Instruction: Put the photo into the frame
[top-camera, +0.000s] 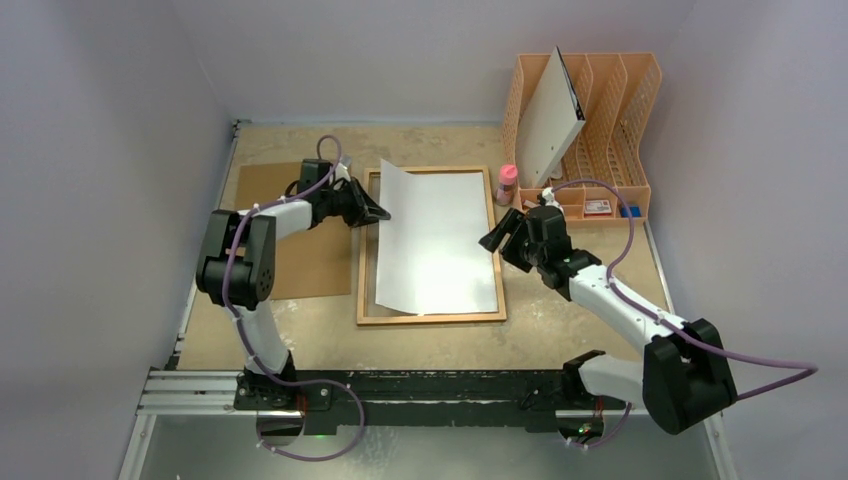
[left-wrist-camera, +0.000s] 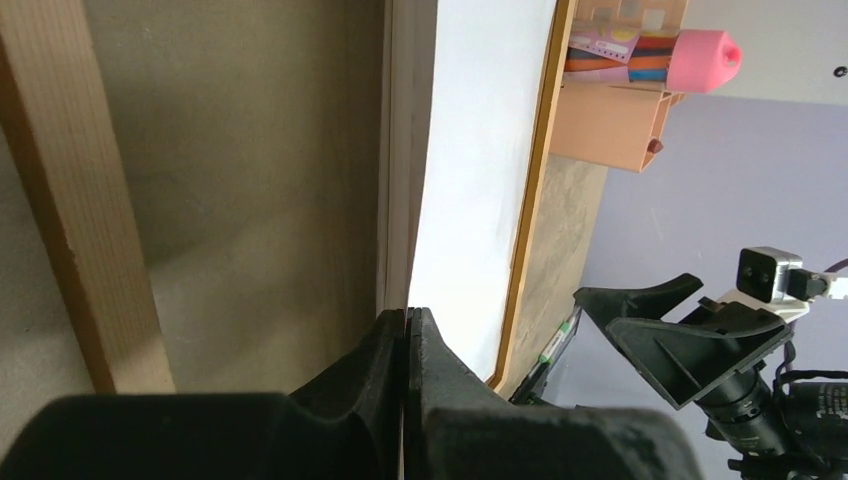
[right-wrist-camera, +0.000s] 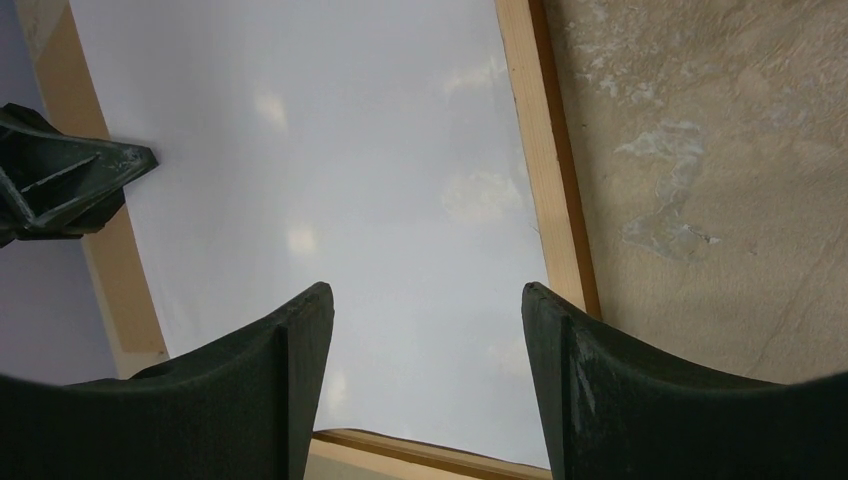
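Your left claw (top-camera: 378, 212) is pinched shut on the left edge of the photo (top-camera: 440, 240). Your right claw (top-camera: 495, 238) is wide apart and holds nothing. It hangs over the right side of the photo, near the right rail of the frame (top-camera: 430, 319).

The photo lies on the frame with its white side up, so the picture side is hidden. Its near end is not yet flat inside the frame. Its far left corner is lifted up, above the rail.

To do this step well, I think you should bring the left edge down slowly. Line it up just inside the left rail before you let go. Do not pull sideways, or the paper may ride up on the right rail. You could rest the right claw softly on the paper so it does not slide. Open the left claw only when the edge lies flat. Do not bend the paper, as thin paper creases fast.

Now count the things. You have two claws, one photo and one frame. One brown board (top-camera: 300, 250) lies on the desk (top-camera: 560, 330) to the left of the frame. One orange rack (top-camera: 620, 100) stands at the far right, with one white sheet (top-camera: 550, 120) leaning in it. One bottle with a pink cap (top-camera: 508, 180) stands just beside the rack.
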